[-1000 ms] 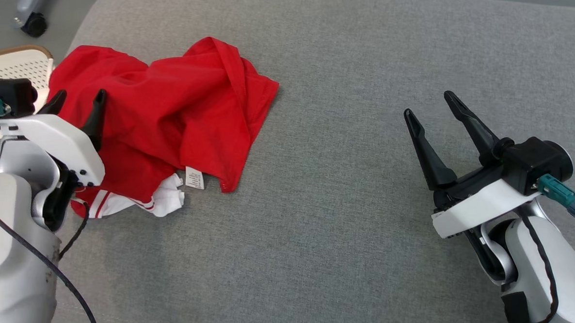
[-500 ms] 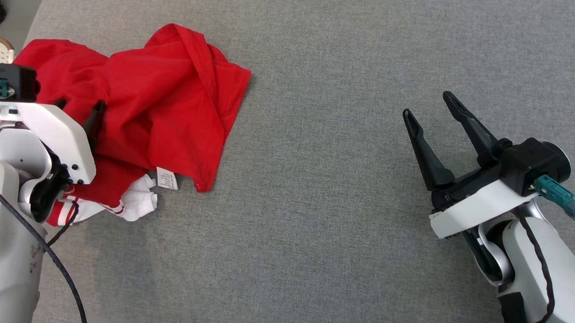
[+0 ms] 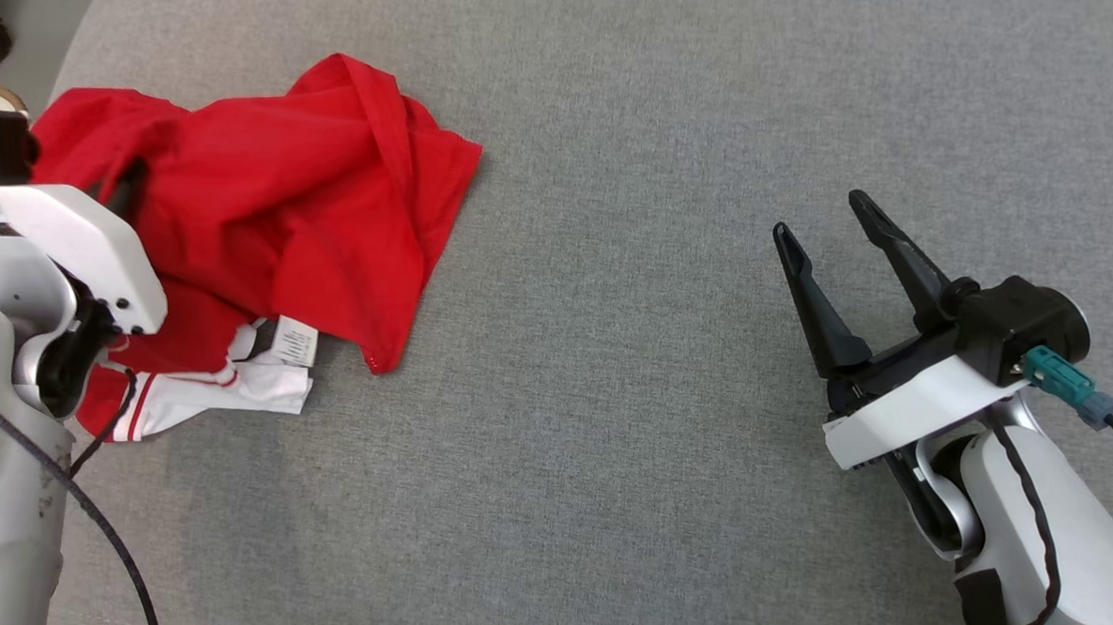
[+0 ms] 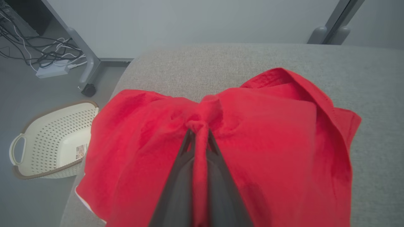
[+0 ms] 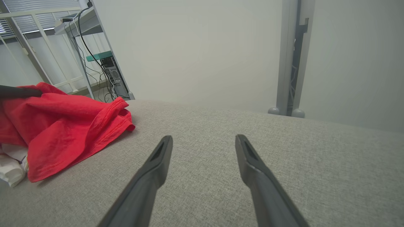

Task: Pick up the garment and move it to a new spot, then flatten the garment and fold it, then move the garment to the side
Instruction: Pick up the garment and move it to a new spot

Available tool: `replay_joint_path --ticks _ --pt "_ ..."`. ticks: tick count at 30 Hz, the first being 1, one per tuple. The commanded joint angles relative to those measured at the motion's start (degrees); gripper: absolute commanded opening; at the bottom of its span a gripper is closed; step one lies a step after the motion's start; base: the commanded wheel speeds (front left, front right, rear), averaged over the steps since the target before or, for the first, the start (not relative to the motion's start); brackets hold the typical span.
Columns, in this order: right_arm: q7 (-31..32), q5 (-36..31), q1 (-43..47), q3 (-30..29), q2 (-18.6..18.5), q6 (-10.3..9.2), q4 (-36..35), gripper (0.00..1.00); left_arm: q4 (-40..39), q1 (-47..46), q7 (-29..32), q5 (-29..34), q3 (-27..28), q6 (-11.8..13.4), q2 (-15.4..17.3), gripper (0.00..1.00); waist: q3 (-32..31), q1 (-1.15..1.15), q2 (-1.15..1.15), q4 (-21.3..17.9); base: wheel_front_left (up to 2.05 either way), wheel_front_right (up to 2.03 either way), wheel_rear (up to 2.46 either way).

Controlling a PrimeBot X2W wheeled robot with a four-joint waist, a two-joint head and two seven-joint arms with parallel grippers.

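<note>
The shirt (image 3: 307, 201) at the left claw (image 4: 199, 132) is plain bright red. Below that claw its trim (image 3: 259, 393) is white with thin red stripes, beside a white tag (image 3: 293, 341) with grey print. The cushion (image 3: 657, 252) is flecked grey weave. The right claw (image 3: 818, 215) is black with a white shell and a teal plug (image 3: 1052, 375). Left of the left claw, the basket (image 4: 53, 142) is cream, dotted with holes and brown-rimmed.

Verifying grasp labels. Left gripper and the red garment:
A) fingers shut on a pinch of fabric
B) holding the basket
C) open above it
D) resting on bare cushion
A: in the left wrist view the left gripper has its fingers closed on a bunched ridge of the red garment.
</note>
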Motion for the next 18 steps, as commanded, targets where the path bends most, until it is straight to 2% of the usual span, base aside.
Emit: replay_joint_path --ticks 1,5,10,18 --pt "-0.6 0.2 0.2 0.1 0.1 0.01 0.7 1.0 -0.8 -0.6 -2.5 0.1 1.1 1.3 0.5 0.0 -1.2 0.0 0.0 -0.1 0.0 0.0 0.0" --pt "-1.5 0.6 0.5 0.4 0.6 0.01 2.0 1.0 -2.6 -1.0 -9.8 -0.1 3.4 3.5 -0.1 0.0 -3.6 0.0 0.0 -0.4 0.0 0.0 0.0" --pt "-2.4 1.2 1.3 0.4 1.2 0.01 3.8 1.0 -5.2 -0.3 -16.6 -0.8 5.3 4.4 -1.2 0.0 -7.1 0.0 0.0 -0.8 0.0 0.0 0.0" --pt "-3.4 2.3 2.3 0.7 2.5 0.01 5.8 1.0 -10.7 1.8 -20.6 -0.2 5.8 5.2 -0.9 0.0 -11.6 0.0 0.0 -2.5 0.0 0.0 0.0"
